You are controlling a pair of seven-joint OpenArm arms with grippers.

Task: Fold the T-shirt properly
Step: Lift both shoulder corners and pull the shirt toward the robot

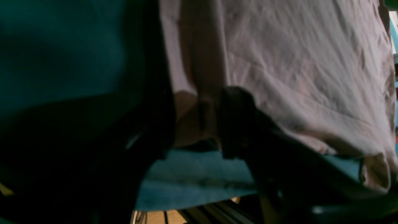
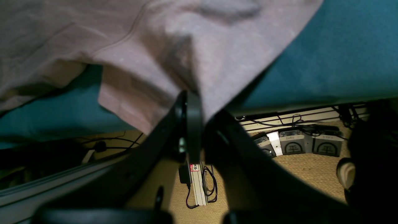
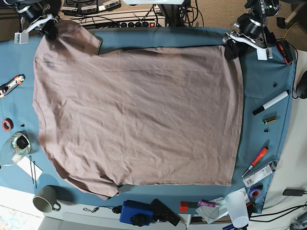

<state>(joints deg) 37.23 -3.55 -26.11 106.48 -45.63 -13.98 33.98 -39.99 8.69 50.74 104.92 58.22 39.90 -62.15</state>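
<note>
Grey boxes [image 2: 291, 142] bear "平"; other lettering is too small.

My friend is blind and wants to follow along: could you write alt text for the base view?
A wrinkled dusty-pink cotton T-shirt lies spread on a blue-teal cloth, with black-and-white robot grippers at its two top corners, the right one pinching fabric.

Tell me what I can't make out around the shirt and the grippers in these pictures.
- Left gripper fingertips: blurred and dark in the left wrist view.
- Cloth between the right gripper's fingers: hidden by them, right wrist view.
- Both arms: cut off by the base view's top edge.
</note>
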